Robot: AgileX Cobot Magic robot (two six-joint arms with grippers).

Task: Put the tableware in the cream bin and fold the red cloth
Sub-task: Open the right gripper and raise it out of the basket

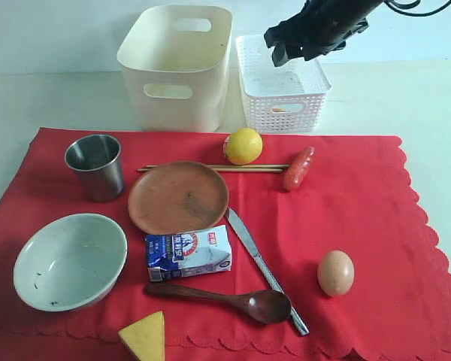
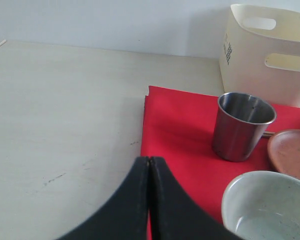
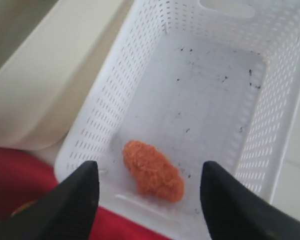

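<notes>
While all the tableware lay out on the cloth, neither arm touched any of it. Nearest, a cheese wedge sat on the cloth's scalloped edge. Just beyond it lay the spoon, its bowl end to the right against the knife, which ran diagonally from near right to far left. An egg rested to the right, well apart. A carton lay just behind the spoon, and the bowl stood upright at the left.

Left of the cloth, the left gripper hung well above the bare table, fingers pressed together with nothing between them, pointing toward the far side.

Farther on, the plate sat mid-cloth with the cup upright to its left. The chopsticks lay side by side along the plate's far rim, a lemon and sausage at their right end.

Beyond the cloth stood the cream bin, with a basket just right of it. The right arm reached in from the far right, wrist tipped down over the basket. Its gripper was part open and empty above an orange crumbed piece on the basket floor.
</notes>
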